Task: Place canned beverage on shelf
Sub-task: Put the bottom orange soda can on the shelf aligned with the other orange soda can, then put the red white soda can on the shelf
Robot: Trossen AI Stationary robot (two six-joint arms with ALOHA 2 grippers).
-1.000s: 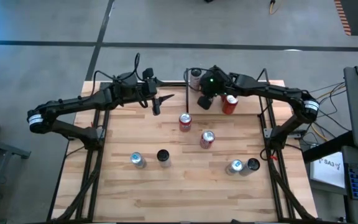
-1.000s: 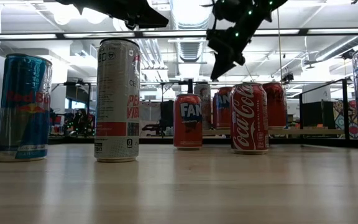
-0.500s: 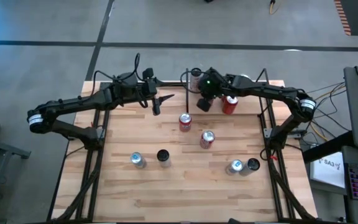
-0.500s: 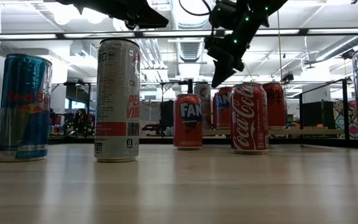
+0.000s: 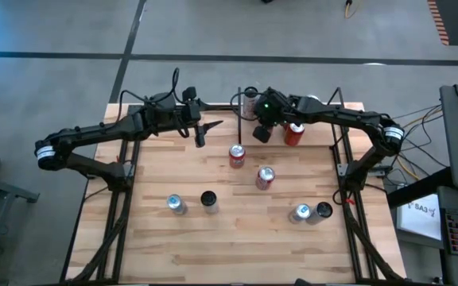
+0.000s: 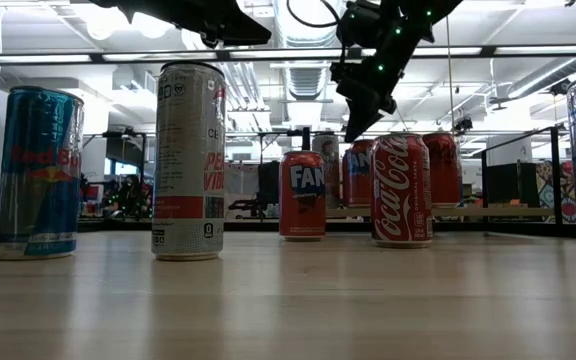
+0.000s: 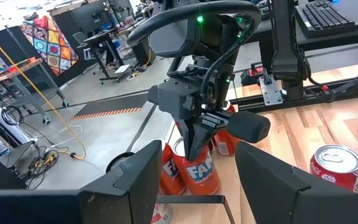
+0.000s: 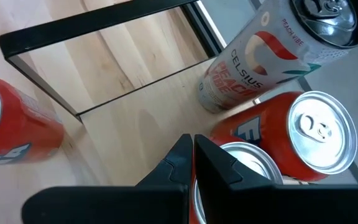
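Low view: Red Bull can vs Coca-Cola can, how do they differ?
The Red Bull can is blue and silver; the Coca-Cola can is red. The Red Bull can stands at the far left, nearer the camera; the Coca-Cola can stands right of centre, farther back. Both stand upright on the table.

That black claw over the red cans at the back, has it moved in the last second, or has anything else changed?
The right gripper, shut and empty, sank slightly above the Fanta cans. It took hold of nothing. The left gripper hung where it was, and no can on the table moved.
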